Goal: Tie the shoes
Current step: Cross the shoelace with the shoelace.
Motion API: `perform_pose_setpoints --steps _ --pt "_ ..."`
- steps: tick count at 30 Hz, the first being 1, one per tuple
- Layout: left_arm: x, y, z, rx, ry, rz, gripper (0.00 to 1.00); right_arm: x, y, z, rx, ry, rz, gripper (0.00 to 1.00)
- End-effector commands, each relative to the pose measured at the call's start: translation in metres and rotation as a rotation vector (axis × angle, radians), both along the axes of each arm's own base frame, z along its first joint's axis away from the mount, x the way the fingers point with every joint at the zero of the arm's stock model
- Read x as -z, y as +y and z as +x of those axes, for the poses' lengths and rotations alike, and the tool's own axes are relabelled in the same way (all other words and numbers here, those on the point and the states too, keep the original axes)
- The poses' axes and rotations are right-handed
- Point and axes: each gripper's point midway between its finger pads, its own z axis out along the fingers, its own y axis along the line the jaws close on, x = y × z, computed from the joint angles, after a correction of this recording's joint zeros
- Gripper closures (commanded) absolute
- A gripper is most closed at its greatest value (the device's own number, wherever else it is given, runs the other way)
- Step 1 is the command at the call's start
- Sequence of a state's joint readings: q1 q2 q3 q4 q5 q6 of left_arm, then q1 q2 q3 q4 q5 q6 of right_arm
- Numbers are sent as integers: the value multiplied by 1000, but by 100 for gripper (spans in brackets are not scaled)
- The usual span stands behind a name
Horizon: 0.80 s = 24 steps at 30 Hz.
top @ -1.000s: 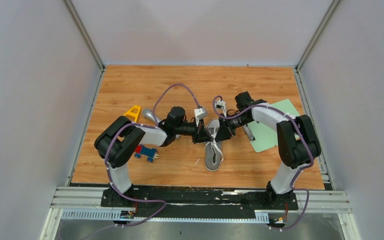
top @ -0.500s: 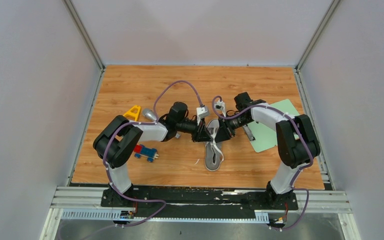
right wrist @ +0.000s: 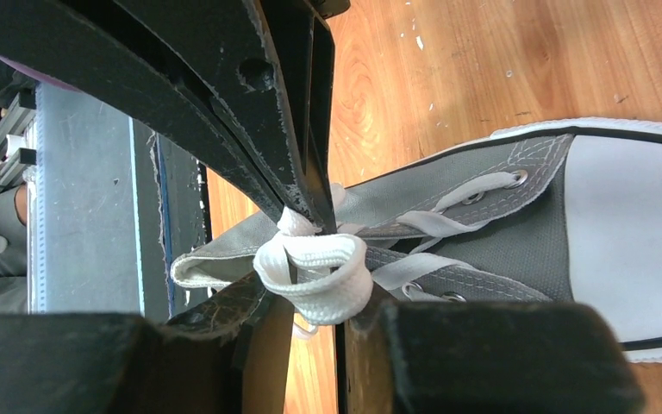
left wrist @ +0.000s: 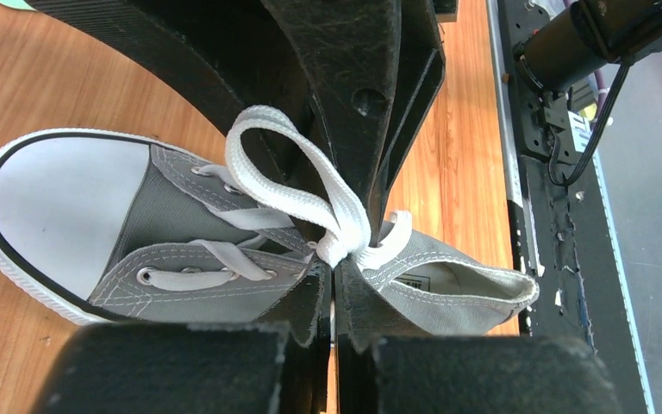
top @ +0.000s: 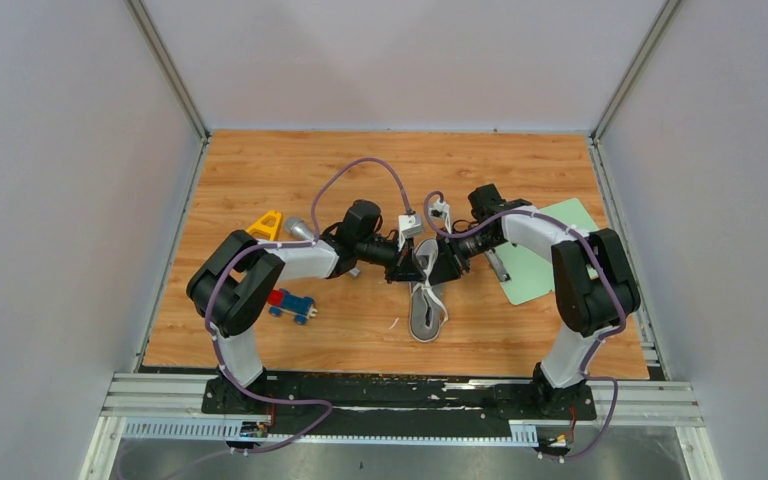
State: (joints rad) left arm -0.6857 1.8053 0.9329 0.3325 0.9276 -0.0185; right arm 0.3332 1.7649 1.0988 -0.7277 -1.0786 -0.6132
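Near edge, mounting rail [top: 400, 395]: both my arms are bolted here side by side, with the elbows swung outward to either side.
Table [top: 290, 170], near left: a small red-and-blue toy car [top: 290, 305] sits apart from the work, and nothing touches it.
Sneaker [top: 425, 318]: it lies at mid-table between my forearms, sole down. The heel opening faces my mounts and the white toe cap [left wrist: 52, 207] points away.
Left arm [top: 260, 270], pose: the forearm runs level and inward from the left, with the wrist low over the sneaker.
Left gripper [left wrist: 336, 278]: the fingers are pressed together on the laces [left wrist: 297, 168] right at the knot [left wrist: 342, 248], so that side cannot slip.
Right arm [top: 570, 255], pose: it mirrors the left, with the forearm coming in from the right to meet the other tip to tip.
Right gripper [right wrist: 315, 304]: the fingers are narrow, and a lace loop [right wrist: 319, 259] is bunched and held between the pads.
Reason for the hold: I judge this to be the cinching step. Each hand has one side of the bow, so an outward pull would draw the knot down tight.
Risk: an uneven pull may slide one loop out through the knot.
Far right: a green mat [top: 550, 265] lies partly under my right forearm.
Far left: a yellow piece [top: 266, 226] sits beyond my left arm, untouched.
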Motion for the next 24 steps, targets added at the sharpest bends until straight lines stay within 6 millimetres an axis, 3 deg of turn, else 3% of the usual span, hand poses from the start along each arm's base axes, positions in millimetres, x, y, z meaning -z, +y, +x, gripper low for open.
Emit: perform_pose_setpoints --steps 1,6,8,15,24 --pt "-25 -8 0 33 -51 -62 100 -11 12 12 -15 -41 69 78" --pt "-27 -7 -4 56 -50 -77 96 -8 13 12 -16 -32 73 81" --pt "-28 -6 -5 60 -53 -80 93 -8 13 12 -13 -30 74 87" --pt "-33 -2 -3 50 -65 -77 67 -17 6 13 8 -93 54 95" --pt "-33 1 -3 82 -94 -44 59 -26 -5 21 54 -159 19 96"
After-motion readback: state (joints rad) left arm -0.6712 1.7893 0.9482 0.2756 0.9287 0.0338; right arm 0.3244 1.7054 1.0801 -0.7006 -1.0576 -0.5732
